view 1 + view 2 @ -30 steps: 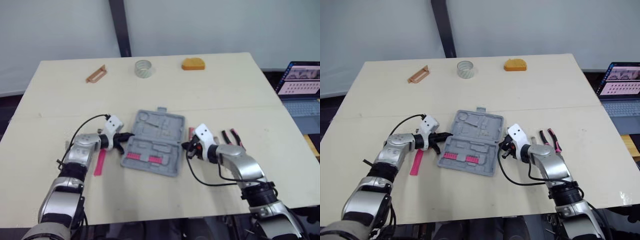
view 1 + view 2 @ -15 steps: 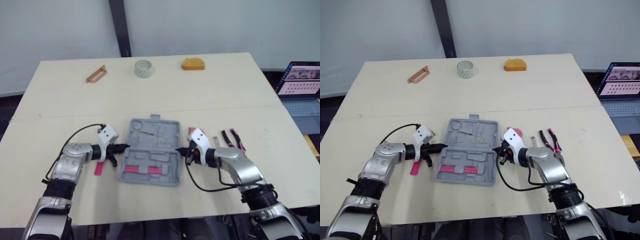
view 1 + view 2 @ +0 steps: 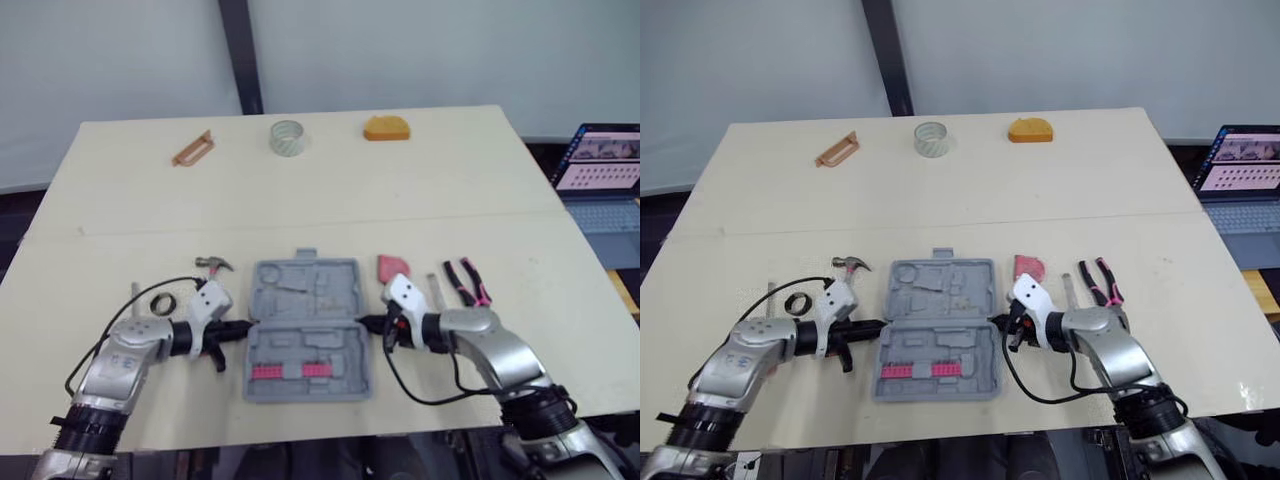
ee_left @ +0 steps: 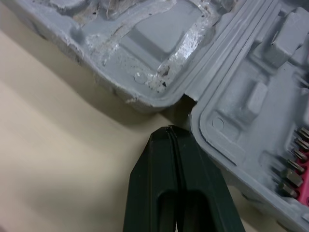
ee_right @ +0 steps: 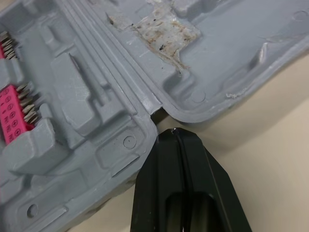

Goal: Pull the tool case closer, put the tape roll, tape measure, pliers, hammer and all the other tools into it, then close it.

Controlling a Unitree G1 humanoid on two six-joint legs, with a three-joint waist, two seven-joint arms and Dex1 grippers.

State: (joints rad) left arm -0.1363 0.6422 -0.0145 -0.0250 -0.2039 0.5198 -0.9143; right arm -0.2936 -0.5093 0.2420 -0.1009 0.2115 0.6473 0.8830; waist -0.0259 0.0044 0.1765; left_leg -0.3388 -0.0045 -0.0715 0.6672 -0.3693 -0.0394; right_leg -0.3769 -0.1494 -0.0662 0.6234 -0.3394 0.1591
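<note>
- The tool case [image 3: 305,325] was grey moulded plastic, lying open and flat, squarely at the middle of the table's [image 3: 420,190] front edge
- Its far half had empty shaped recesses with scuffed, dirty patches; its near half held two rows of screwdriver bits [image 3: 286,371] in pink holders, with its other recesses empty
- The left gripper [image 4: 170,129] had its fingers pressed together, holding nothing, its tip at the hinge notch on the case's left side
- The right gripper [image 5: 173,130] was likewise pinched together and empty, its tip at the hinge notch on the case's right side
- The hammer [image 3: 213,264] and a small ring [image 3: 162,302] lay on the table left of the case
- A pink piece [image 3: 393,268] lay just beside the case's far right corner, and the pliers [image 3: 466,281] lay further right
- The tape roll [image 3: 286,137], an orange rounded block [image 3: 386,128] and a brown handle [image 3: 192,148] sat well apart from the case, near the table's far edge
</note>
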